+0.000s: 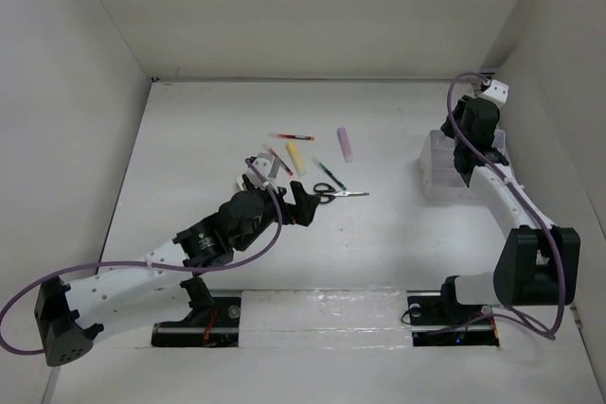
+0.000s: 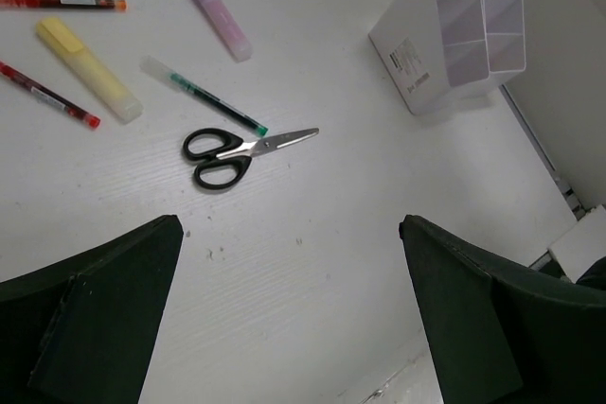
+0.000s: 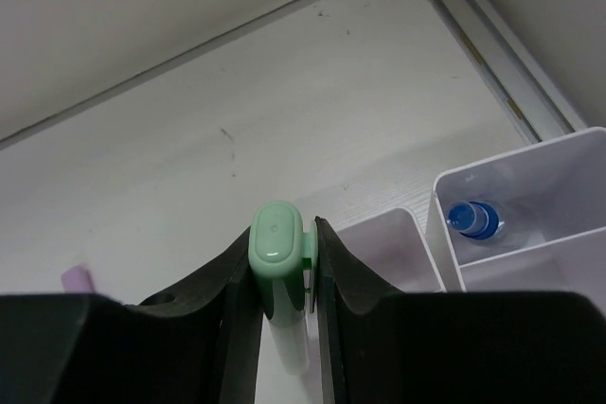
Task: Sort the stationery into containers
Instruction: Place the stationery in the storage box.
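Stood by the table for this one, calling the far wall 12 o'clock.

The right gripper [image 3: 284,245] was clamped on a pale green plastic marker stick [image 3: 275,234], whose rounded end poked out past the fingertips. It hung right above the cluster of small white open-topped plastic bins [image 3: 492,172], over at 3 o'clock on the table. As far as I could see the marker wasn't in a bin yet. One compartment already had a clear bottle with a blue cap [image 3: 473,219] in it, so that's one item sorted for sure. From what I could see, the other compartments looked empty.

The left gripper [image 2: 289,229] had its jaws spread wide with nothing between them. It hovered near the black-handled metal scissors [image 2: 232,150], at about 8 o'clock of them.

Everything else lay loose mid-table:
- a thin pen with a green tip [image 2: 204,96], just beside the scissor blades
- a pink marker stick [image 2: 218,27], further out at 12 o'clock of the scissors
- a yellow marker stick [image 2: 88,69] and two thin red pens [image 2: 62,3], fanned between 10 and 11 o'clock

I never spotted an eraser.

My read is that it was early days: one thing binned, one about to drop, six on the table. The scissors looked like the left arm's next pick.
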Controlling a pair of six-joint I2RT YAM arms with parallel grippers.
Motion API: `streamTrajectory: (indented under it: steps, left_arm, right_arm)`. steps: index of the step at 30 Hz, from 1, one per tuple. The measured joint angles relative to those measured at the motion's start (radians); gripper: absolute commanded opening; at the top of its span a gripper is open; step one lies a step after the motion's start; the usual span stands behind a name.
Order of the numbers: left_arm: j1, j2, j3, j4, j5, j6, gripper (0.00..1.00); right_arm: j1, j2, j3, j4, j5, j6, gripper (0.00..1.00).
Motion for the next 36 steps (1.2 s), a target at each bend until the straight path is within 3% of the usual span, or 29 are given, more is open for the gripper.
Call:
streamTrajectory:
  steps: [15, 22, 23, 24, 25, 26, 31, 36]
  left_arm:
    - [0.0, -0.029, -0.031, 0.003, 0.077, -0.003, 1.0]
    - [0.0, -0.028, -0.031, 0.003, 0.089, 0.0, 1.0]
    - [0.0, -0.028, -0.031, 0.004, 0.091, 0.001, 1.0]
    - [0.0, -0.028, -0.032, 0.006, 0.093, 0.002, 1.0]
    - [0.0, -0.028, -0.033, 0.01, 0.095, 0.003, 1.0]
    - [0.0, -0.028, -0.034, 0.01, 0.097, 0.003, 1.0]
    - [0.0, -0.025, -0.041, 0.017, 0.105, 0.003, 1.0]
    - [0.0, -0.009, -0.042, 0.02, 0.095, -0.002, 1.0]
  right_arm:
    - [-0.014, 0.104, 0.068, 0.017, 0.052, 0.007, 0.0]
    - [-0.023, 0.148, 0.07, 0.018, 0.074, 0.011, 0.05]
    - [-0.023, 0.152, 0.07, 0.018, 0.074, 0.012, 0.08]
    - [-0.023, 0.154, 0.07, 0.017, 0.075, 0.012, 0.17]
    - [-0.023, 0.154, 0.07, 0.017, 0.075, 0.012, 0.48]
    - [-0.023, 0.154, 0.07, 0.017, 0.075, 0.02, 0.57]
    - [-0.023, 0.14, 0.068, 0.023, 0.075, 0.029, 0.75]
    - [-0.023, 0.122, 0.066, 0.025, 0.07, 0.03, 0.79]
